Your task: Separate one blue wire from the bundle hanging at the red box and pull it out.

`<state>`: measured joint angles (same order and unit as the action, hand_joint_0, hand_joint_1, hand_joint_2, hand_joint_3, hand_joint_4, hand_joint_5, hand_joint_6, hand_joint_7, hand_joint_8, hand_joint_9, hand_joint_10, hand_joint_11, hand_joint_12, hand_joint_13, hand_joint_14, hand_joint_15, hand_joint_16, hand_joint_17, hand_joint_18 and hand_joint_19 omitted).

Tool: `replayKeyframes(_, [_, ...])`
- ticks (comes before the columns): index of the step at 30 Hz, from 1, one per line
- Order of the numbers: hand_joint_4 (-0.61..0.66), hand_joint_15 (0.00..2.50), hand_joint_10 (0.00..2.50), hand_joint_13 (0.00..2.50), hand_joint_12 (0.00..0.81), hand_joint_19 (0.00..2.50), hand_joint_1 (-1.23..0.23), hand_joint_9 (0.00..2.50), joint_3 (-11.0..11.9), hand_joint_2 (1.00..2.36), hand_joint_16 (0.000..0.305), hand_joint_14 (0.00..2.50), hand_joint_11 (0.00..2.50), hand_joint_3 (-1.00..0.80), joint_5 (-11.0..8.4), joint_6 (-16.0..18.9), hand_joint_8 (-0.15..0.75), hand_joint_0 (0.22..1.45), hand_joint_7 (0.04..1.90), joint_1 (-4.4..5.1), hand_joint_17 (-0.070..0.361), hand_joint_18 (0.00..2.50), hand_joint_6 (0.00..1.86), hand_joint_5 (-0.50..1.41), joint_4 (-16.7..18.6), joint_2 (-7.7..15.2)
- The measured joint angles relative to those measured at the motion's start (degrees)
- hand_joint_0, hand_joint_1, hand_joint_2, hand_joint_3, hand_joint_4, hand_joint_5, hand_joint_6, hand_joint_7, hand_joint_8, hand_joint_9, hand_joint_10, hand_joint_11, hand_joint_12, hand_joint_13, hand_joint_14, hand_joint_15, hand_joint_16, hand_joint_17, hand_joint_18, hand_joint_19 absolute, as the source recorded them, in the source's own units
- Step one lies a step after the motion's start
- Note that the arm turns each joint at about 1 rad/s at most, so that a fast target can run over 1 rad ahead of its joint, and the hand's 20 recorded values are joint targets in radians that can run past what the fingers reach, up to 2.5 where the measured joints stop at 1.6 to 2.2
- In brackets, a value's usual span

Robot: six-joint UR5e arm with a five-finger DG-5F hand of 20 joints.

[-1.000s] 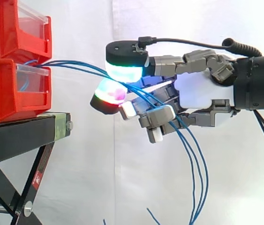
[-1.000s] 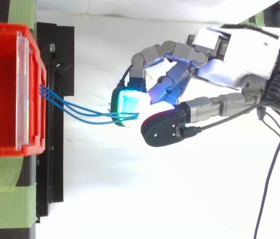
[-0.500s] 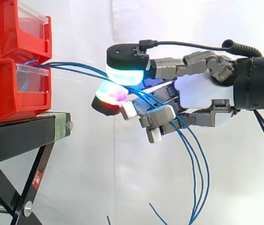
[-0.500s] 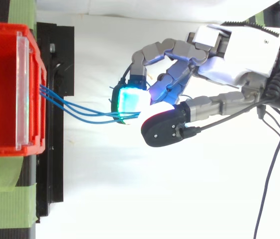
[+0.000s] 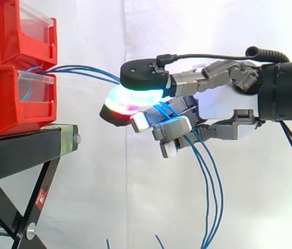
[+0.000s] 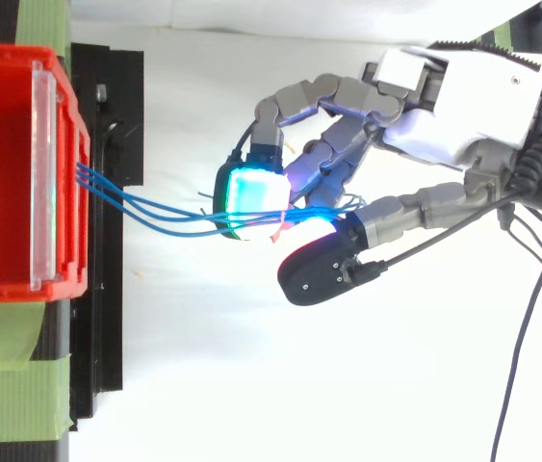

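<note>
Hand [image 5: 223,104] pinched seemingly several thin blue wires [image 5: 91,71] between glowing pads [image 6: 251,192], right of the red plastic bin [image 5: 11,98]; pulling risked dragging out the bundle, not one.

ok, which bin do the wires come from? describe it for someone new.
On the black stand at the side view's left sit two stacked red bins. Take the lower red bin, resting on the stand. Unlike the upper red bin, it has blue wires running out over its clear front panel.
</note>
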<state>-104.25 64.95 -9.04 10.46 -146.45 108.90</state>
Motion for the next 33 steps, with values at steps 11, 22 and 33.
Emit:
replayKeyframes(11, [0.22,1.75,0.02,1.35,0.329,1.10,-0.62,0.97,0.0,1.00,0.045,0.00,0.92,-0.50,0.00,0.0,0.383,0.56,1.07,0.00,0.102,0.80,0.78,-0.21,-0.2,0.0])
replayKeyframes(22, [0.22,1.75,0.02,1.39,0.325,1.11,-0.63,1.08,0.0,1.02,0.045,0.00,1.05,-0.29,0.00,0.0,0.389,0.62,1.10,0.00,0.100,0.84,0.83,-0.21,-0.3,0.0])
replayKeyframes(33, [0.18,1.73,0.02,1.36,0.321,1.10,-0.78,1.05,0.0,1.02,0.046,0.00,1.04,-0.22,0.00,0.0,0.388,0.64,1.07,0.00,0.103,0.82,0.84,-0.21,-0.1,0.0])
